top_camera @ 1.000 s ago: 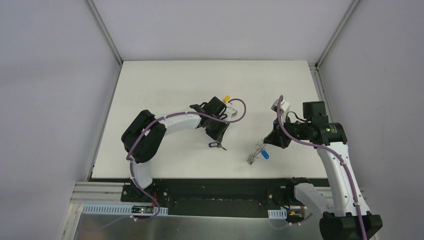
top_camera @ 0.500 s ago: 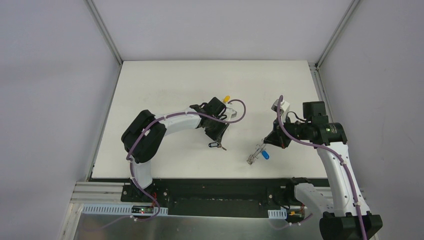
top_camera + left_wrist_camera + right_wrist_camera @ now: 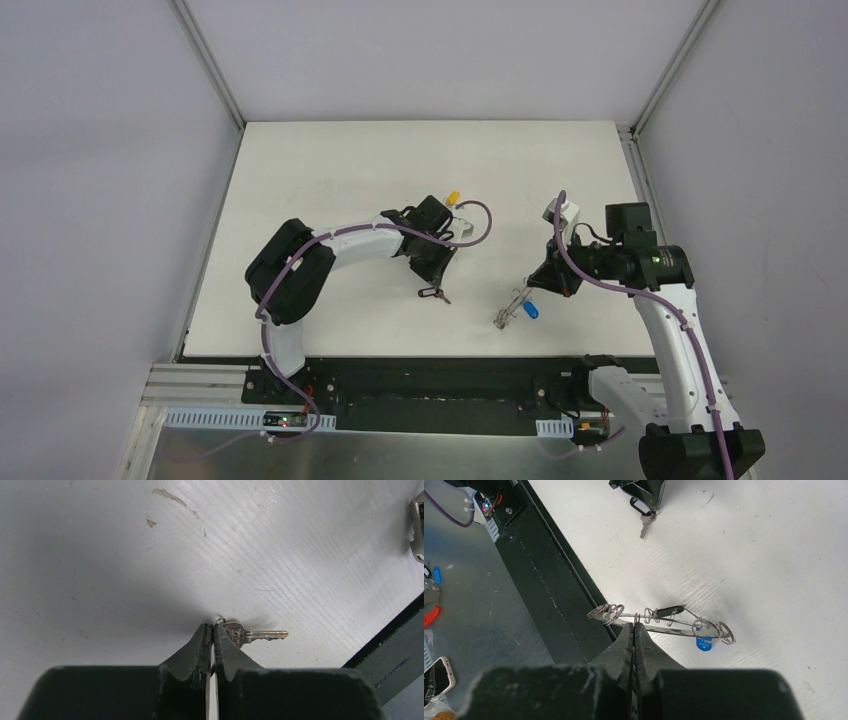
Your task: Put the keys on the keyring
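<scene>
Right gripper (image 3: 634,626): we see it pinching the keyring (image 3: 679,628) at its rim.
Left gripper (image 3: 212,629): pinching the black-headed key (image 3: 250,635), left of the keyring.

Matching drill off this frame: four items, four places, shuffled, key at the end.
Items:
1 ring
2 blue key
3 yellow key
4 loose black key

Places:
A pinched at the left pincer
B clamped edge-on in the right pincer
C hung on the ring
D on the table, beyond the left arm

Pairs: 1-B, 2-C, 3-D, 4-A
</scene>
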Action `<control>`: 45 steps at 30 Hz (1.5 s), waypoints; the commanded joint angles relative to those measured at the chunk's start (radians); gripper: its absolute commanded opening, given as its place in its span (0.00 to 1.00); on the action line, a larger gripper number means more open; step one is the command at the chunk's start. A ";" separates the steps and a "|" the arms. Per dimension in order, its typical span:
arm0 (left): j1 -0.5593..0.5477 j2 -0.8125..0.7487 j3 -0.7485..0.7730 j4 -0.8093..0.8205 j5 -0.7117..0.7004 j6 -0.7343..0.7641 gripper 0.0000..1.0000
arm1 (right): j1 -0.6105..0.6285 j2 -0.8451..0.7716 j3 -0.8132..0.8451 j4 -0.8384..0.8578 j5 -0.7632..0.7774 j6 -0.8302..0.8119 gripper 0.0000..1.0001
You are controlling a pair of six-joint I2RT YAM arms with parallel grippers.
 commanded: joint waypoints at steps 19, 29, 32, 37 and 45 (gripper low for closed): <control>0.037 -0.219 0.162 -0.193 0.281 0.247 0.00 | 0.011 0.049 0.051 0.200 -0.137 0.044 0.00; 0.039 -0.303 0.433 -0.449 0.480 0.276 0.00 | 0.142 0.131 0.056 0.378 -0.261 0.117 0.00; 0.039 -0.238 0.590 -0.616 0.527 0.291 0.00 | 0.198 0.166 0.105 0.309 -0.263 0.030 0.00; 0.039 -0.140 0.785 -0.871 0.607 0.425 0.00 | 0.272 0.215 0.182 0.202 -0.281 -0.090 0.00; 0.039 -0.120 0.796 -0.901 0.713 0.456 0.00 | 0.388 0.199 0.185 0.234 -0.276 -0.134 0.00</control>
